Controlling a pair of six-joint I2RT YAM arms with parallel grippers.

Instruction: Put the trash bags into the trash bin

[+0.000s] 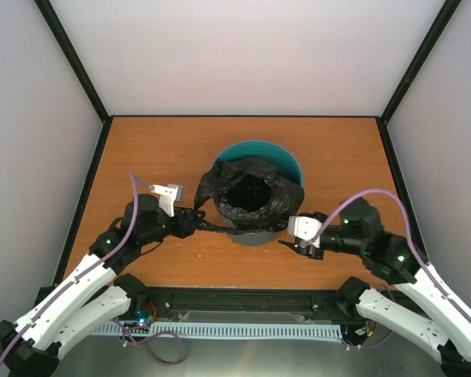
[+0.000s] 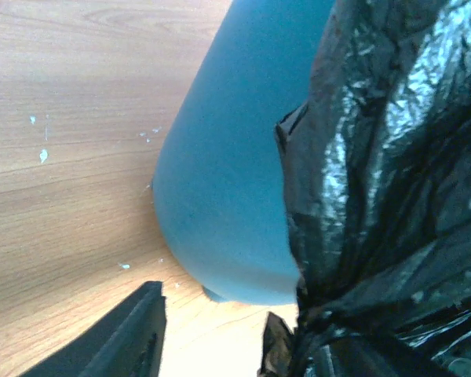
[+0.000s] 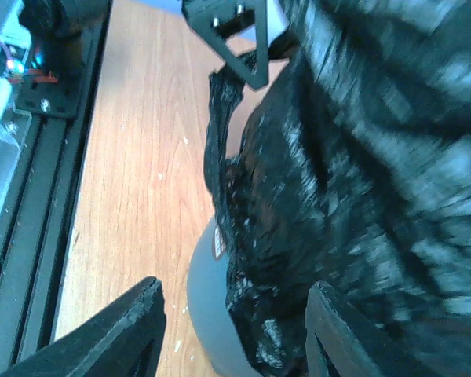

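Observation:
The teal trash bin stands upright at the table's middle. A black trash bag is draped over its rim with its mouth open upward, and film hangs down the near outside wall. My left gripper is at the bin's near-left side. In the left wrist view its jaws stand apart beside the bin wall, and bag film covers the right finger. My right gripper is open at the near-right. In the right wrist view it straddles the hanging bag and the bin wall.
The wooden table is walled in by white panels at the back and sides. A black rail runs along the near edge and also shows in the right wrist view. The left gripper's body sits just left of the bag.

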